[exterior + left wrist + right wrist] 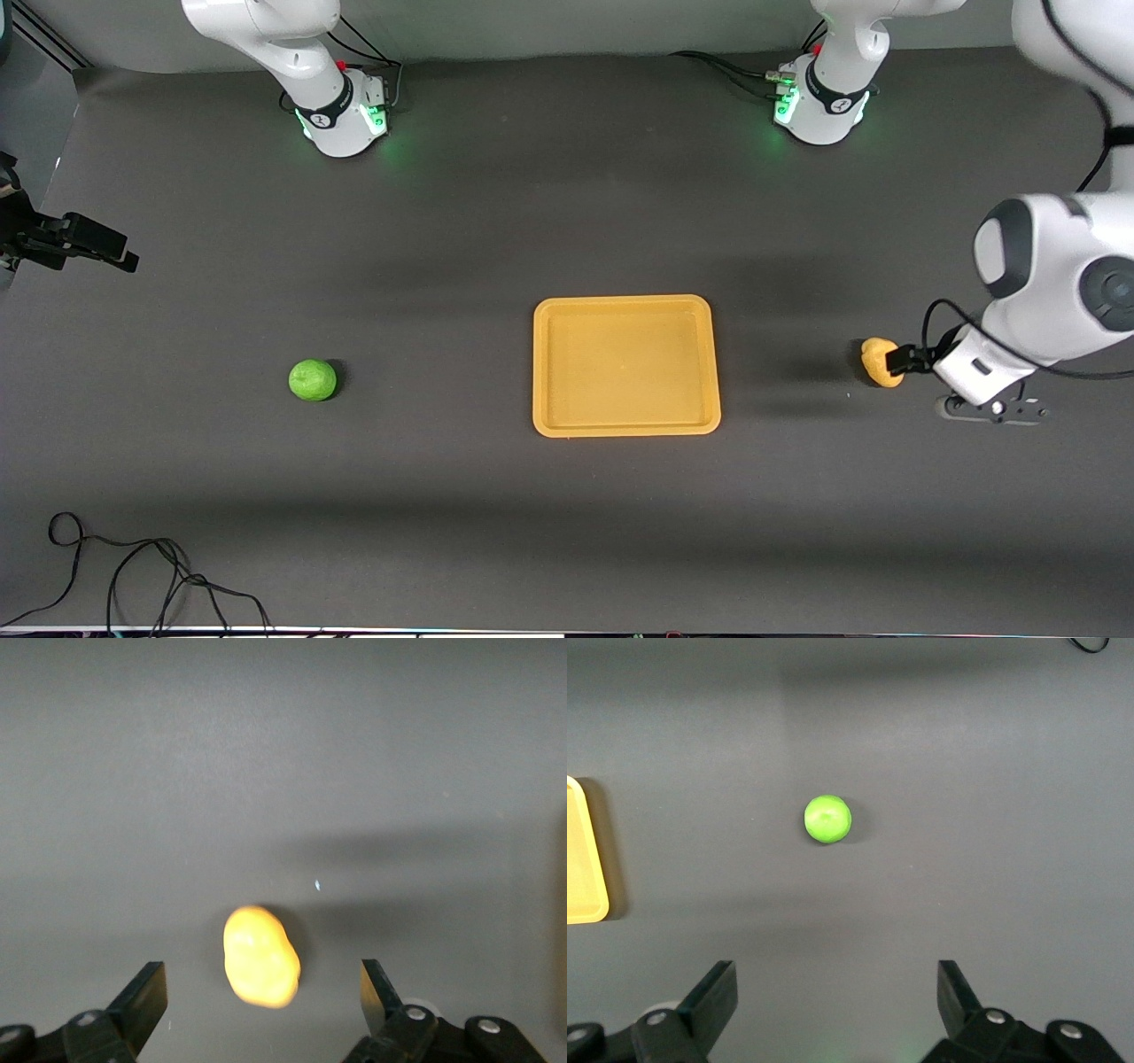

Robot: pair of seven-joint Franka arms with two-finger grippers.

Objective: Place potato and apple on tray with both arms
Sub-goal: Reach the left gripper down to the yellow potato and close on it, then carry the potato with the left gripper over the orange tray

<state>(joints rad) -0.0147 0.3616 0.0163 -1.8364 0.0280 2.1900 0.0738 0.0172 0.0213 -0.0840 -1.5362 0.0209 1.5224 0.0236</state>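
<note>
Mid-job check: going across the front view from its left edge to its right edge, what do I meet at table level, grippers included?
right gripper, open, waiting at the right arm's end → apple → tray, nothing on it → potato → left gripper, open at the potato

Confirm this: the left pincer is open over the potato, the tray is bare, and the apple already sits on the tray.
One thing is wrong: the apple lies on the table toward the right arm's end, off the tray, as the front view shows. The left pincer is open over the potato.
</note>
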